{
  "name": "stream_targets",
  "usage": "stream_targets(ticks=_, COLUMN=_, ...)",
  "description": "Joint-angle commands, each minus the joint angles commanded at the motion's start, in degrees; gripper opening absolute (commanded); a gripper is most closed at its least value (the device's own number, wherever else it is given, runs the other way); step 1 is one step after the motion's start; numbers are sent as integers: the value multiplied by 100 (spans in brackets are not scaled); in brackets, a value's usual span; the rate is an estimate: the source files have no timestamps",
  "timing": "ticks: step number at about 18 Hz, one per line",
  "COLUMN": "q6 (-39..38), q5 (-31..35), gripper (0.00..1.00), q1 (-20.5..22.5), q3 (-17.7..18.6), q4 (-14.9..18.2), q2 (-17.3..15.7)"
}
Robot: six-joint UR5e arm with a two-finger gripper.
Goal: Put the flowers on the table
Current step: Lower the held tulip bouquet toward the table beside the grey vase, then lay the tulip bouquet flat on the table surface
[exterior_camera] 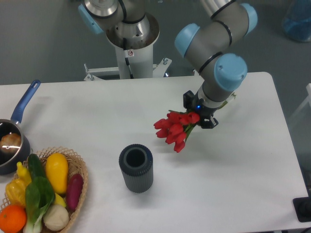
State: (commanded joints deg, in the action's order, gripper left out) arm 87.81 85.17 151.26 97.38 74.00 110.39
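Observation:
A bunch of red tulips, the flowers [174, 130], hangs in the air above the white table [243, 184], right of centre. The blooms point down and to the left. My gripper [199, 114] is shut on the green stems just behind the blooms, and the arm hides most of the stems. A short tip of green stem and leaf [230, 98] sticks out on the far side of the wrist. The blooms cast a faint shadow on the tabletop below.
A dark ribbed vase [136, 167] stands upright on the table, left of and below the flowers. At the left edge sit a wicker basket of produce [46, 191] and a blue-handled pot [12, 141]. The arm's base [130, 39] stands behind the table.

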Motion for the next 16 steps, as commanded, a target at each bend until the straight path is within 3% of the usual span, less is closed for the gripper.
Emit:
stream_targets(ticks=11, q6=-27, q5=0, gripper=45, q1=-35, q3=35, q4=-26, q2=176)
stream_targets(ticks=16, q6=-88, q5=0, gripper=45, q1=-79, q3=149, q4=-360, q2=229)
